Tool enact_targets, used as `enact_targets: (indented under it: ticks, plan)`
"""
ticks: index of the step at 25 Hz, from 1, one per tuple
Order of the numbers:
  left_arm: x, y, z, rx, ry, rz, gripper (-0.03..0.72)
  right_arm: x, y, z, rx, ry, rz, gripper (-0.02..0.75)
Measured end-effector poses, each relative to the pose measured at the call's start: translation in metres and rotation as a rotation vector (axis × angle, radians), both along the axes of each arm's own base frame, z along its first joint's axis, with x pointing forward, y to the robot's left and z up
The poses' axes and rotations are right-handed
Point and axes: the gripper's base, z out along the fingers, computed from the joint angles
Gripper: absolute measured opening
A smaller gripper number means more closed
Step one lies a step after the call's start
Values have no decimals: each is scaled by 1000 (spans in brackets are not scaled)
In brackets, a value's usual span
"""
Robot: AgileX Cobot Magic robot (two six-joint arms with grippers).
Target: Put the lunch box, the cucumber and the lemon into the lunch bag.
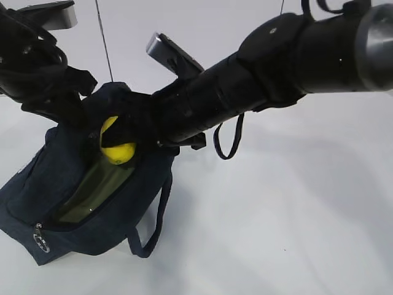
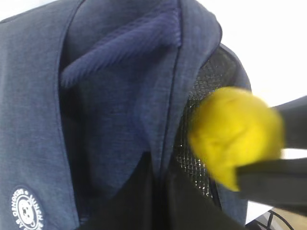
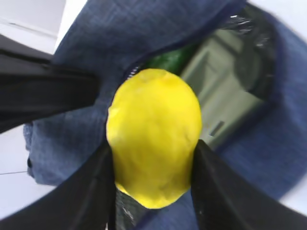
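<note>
The lemon [image 3: 153,139], mid-frame in my right wrist view, sits clamped in my right gripper [image 3: 152,177] over the open lunch bag [image 1: 55,184] holding lunch box [image 3: 225,91] and cucumber [image 3: 168,60]; left gripper's state unclear.

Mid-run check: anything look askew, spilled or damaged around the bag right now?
Nothing spilled or damaged. The lunch bag stands upright with its opening held wide. The right gripper holds the lemon at the opening; the lunch box and cucumber sit inside.
</note>
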Motion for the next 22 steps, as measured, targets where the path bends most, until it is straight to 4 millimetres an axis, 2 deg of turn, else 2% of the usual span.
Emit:
enact_targets:
  ticks: [7, 15, 18, 20, 22]
  plan:
    - [0, -1, 0, -8, 3, 2, -7, 9, 9, -34, 16, 25, 17, 358]
    - [-1, -2, 0, -25, 11, 5, -7, 17, 15, -38, 89, -53, 11, 360]
    - [-1, -2, 1, -25, 11, 6, -7, 17, 16, -37, 91, -115, 48, 419]
    - [-1, -2, 1, -25, 11, 6, -7, 18, 16, -37, 93, -128, 55, 507]
    - [-1, -2, 1, -25, 11, 6, -7, 17, 16, -37, 95, -132, 59, 559]
